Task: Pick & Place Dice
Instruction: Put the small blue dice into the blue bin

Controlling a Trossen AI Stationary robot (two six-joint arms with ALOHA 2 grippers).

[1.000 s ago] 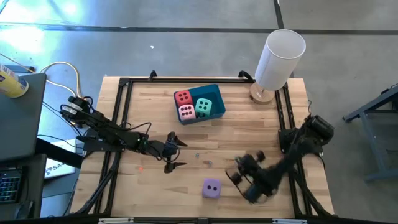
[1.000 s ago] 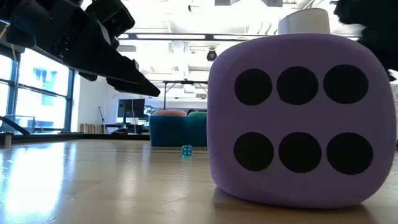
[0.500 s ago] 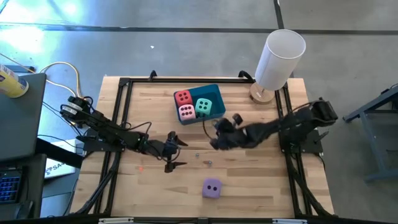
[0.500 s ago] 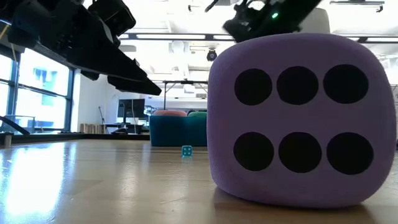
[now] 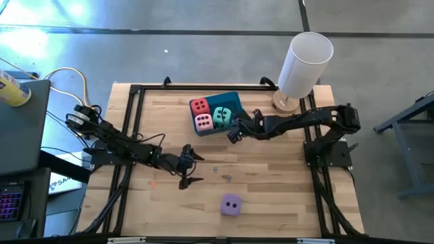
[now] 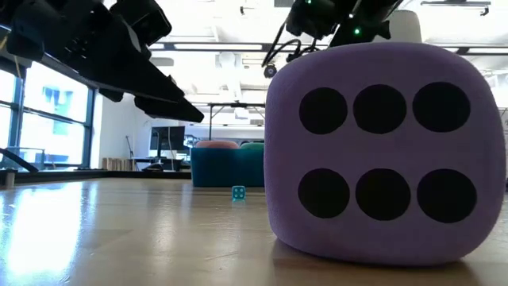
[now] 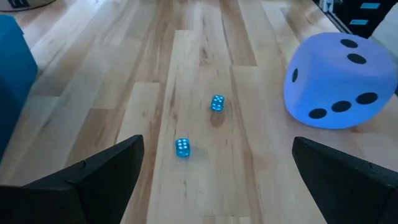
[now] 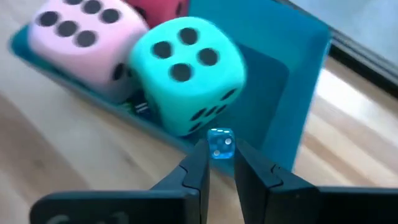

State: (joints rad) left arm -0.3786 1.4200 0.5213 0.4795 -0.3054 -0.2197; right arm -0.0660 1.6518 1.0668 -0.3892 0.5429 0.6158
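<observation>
In the high view, the blue bin point(image 5: 232, 119) was seen at the far middle of the wooden table point(image 5: 271, 196), with the red die point(image 5: 199, 106), the pink die point(image 5: 203, 123) and the teal-green die point(image 5: 222, 117) packed together inside it. The purple die point(image 5: 231, 205) lay alone on the near part of the table, well apart from the bin. The right gripper point(image 5: 235, 131) was stretched across from the right and positioned just beside the bin's right edge. The left gripper point(image 5: 190, 167) was held over the middle of the table, left of centre, its fingers spread wide and empty. A white cylinder point(image 5: 305, 64) stood at the far right corner.

In the low view, the purple die point(image 6: 385, 151) filled the right half, six pips facing the camera. A tiny blue die point(image 6: 238, 193) rested on the table farther back, and the bin point(image 6: 226, 167) was seen beyond it.

In the left wrist view, two tiny blue dice point(image 7: 217, 102) point(image 7: 182, 147) lay on the boards between the widely parted fingers point(image 7: 99, 171), with the purple die point(image 7: 339, 81) off to one side.

In the right wrist view, another tiny blue die point(image 8: 219, 144) was pinched between the narrowly set fingertips point(image 8: 198, 163), just in front of the teal-green die point(image 8: 186, 71) and the bin wall point(image 8: 292, 112); the pink die point(image 8: 78, 43) was seen beside it.
</observation>
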